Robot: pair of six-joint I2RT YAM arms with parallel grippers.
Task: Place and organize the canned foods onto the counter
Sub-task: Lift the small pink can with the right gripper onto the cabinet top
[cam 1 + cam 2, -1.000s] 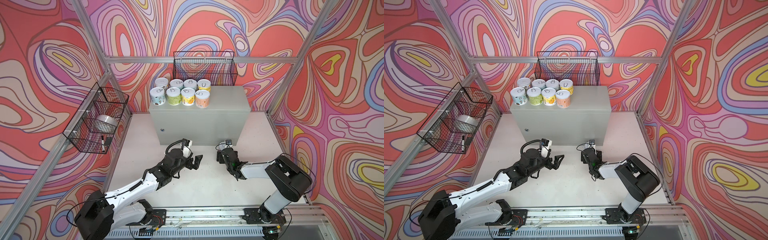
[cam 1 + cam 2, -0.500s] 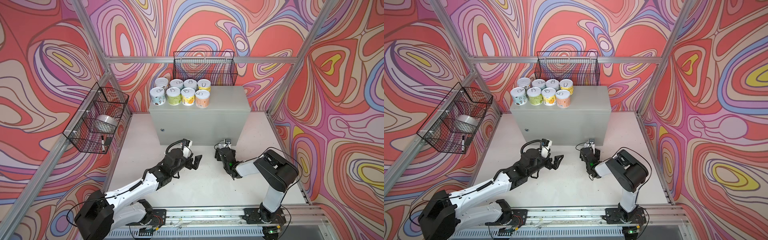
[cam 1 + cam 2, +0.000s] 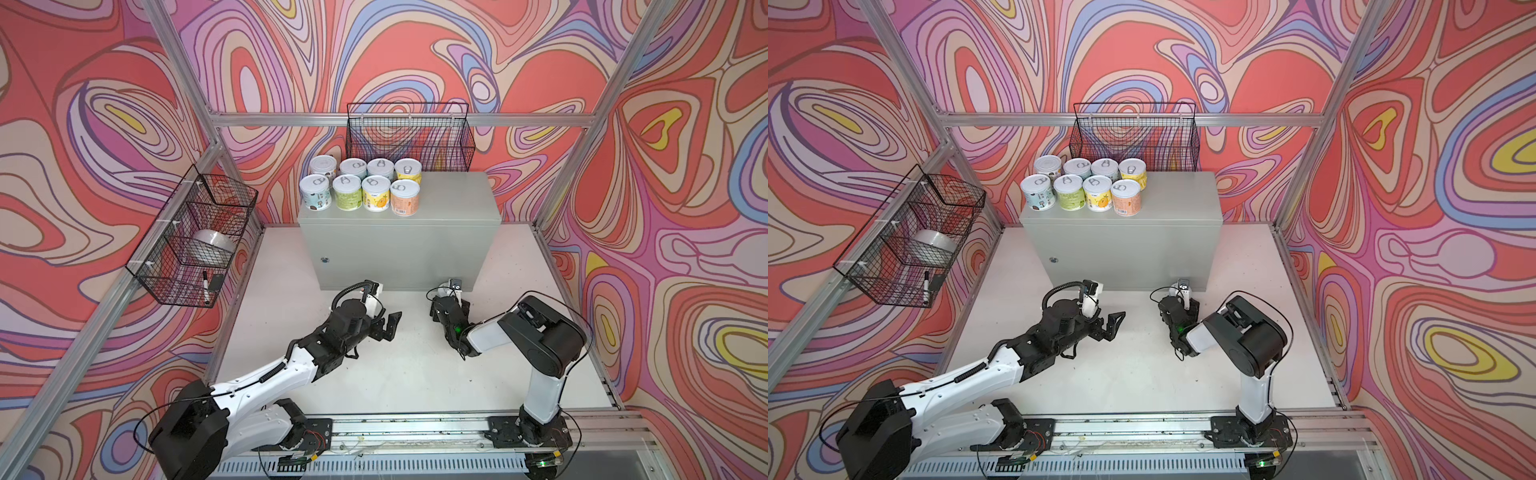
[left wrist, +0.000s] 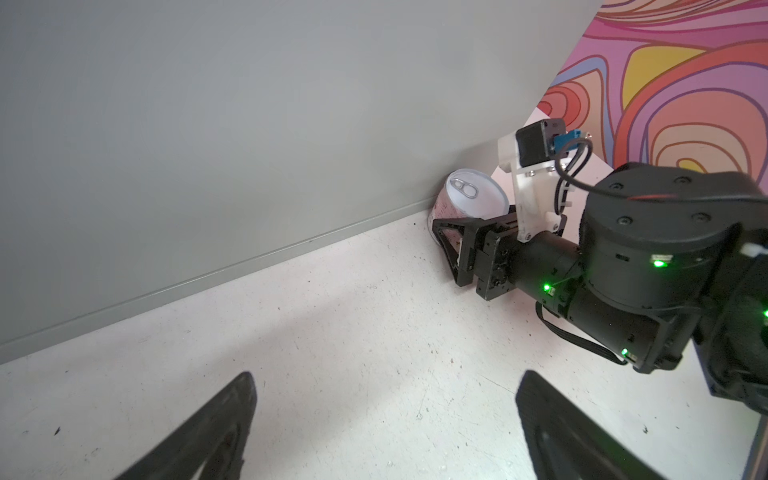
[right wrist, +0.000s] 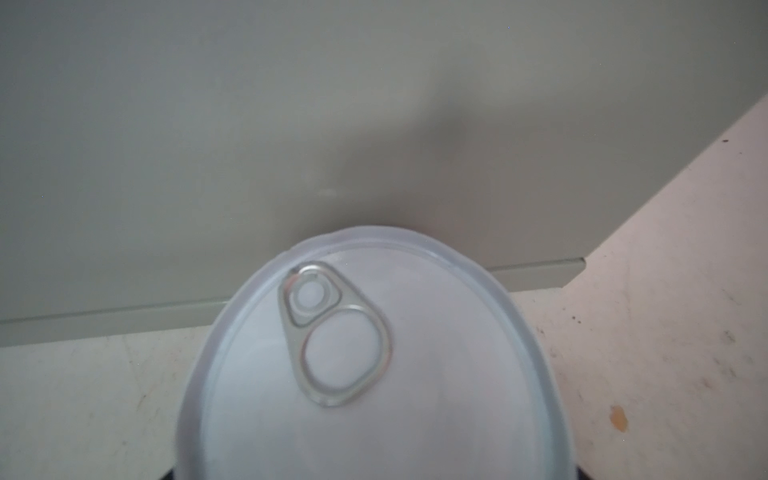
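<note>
Several canned foods (image 3: 361, 183) (image 3: 1086, 187) stand in two rows on the left part of the counter (image 3: 457, 195) (image 3: 1179, 195). One more pink can (image 4: 473, 195) (image 5: 374, 353) stands upright on the floor against the counter's front (image 4: 208, 124). My right gripper (image 3: 446, 297) (image 3: 1177, 299) (image 4: 461, 216) reaches around it. One finger (image 4: 451, 245) lies along the can's side; the other is hidden, so the grip is unclear. My left gripper (image 3: 390, 326) (image 3: 1115, 322) (image 4: 388, 376) hovers open over bare floor, left of that can.
A black wire basket (image 3: 409, 137) hangs on the back wall just above the counter. A second wire basket (image 3: 195, 237) on the left wall holds a silvery roll and a marker. The arms' base rail (image 3: 415, 428) runs along the front edge.
The right arm's elbow has swung left and folded up while its gripper stayed at the floor can, jaws narrowing around it. The left arm has not moved.
</note>
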